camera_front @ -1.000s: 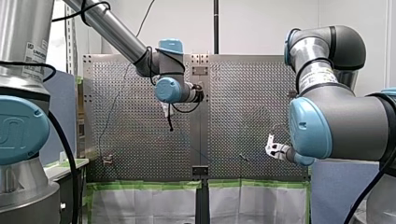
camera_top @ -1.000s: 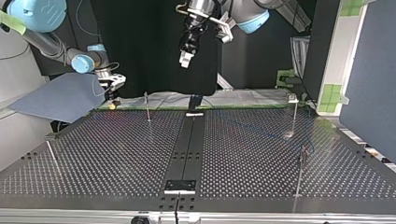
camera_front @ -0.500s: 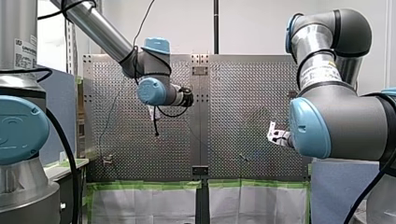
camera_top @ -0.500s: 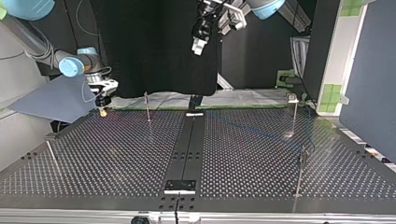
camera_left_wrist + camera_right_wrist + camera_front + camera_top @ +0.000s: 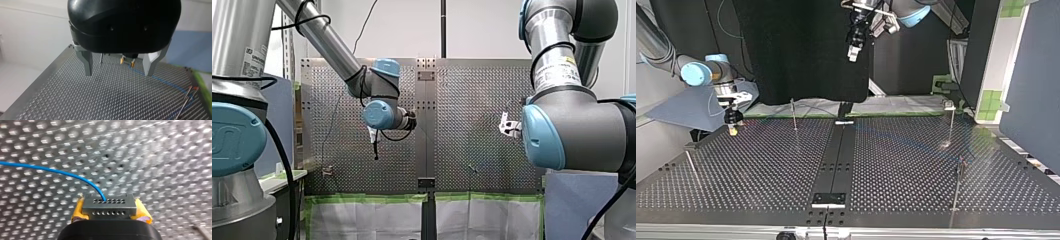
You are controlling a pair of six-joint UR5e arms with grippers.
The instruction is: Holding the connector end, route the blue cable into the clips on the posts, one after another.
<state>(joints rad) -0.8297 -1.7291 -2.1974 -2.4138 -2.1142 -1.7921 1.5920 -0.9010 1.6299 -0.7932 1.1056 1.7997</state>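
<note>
My right gripper [image 5: 110, 210] is closed on the connector [image 5: 109, 204]. The grey block sits clamped between my yellow pads [image 5: 78, 210], one pad against each of its short ends. Its long axis runs straight across from pad to pad, square to my fingers. Its broad face, with two rows of small holes, looks back at my wrist camera, and its far edge points ahead of me over the perforated table [image 5: 162, 157]. The blue cable [image 5: 37, 167] leaves a hole in the far row, close to the middle of the block. It goes ahead a little way, then bends to one side and runs off in a long shallow curve across the table, past the pad on that side; whether it touches the surface there I cannot tell. In the top view this hand hangs low at the view's left, near the table's far edge, tip down. In the left wrist view the cable lies along the table from my right gripper toward two thin posts [image 5: 190, 88] with red tips. High above the table, well apart from the connector, hangs my left gripper [image 5: 117, 73], its two grey fingers spread wide and empty.
</note>
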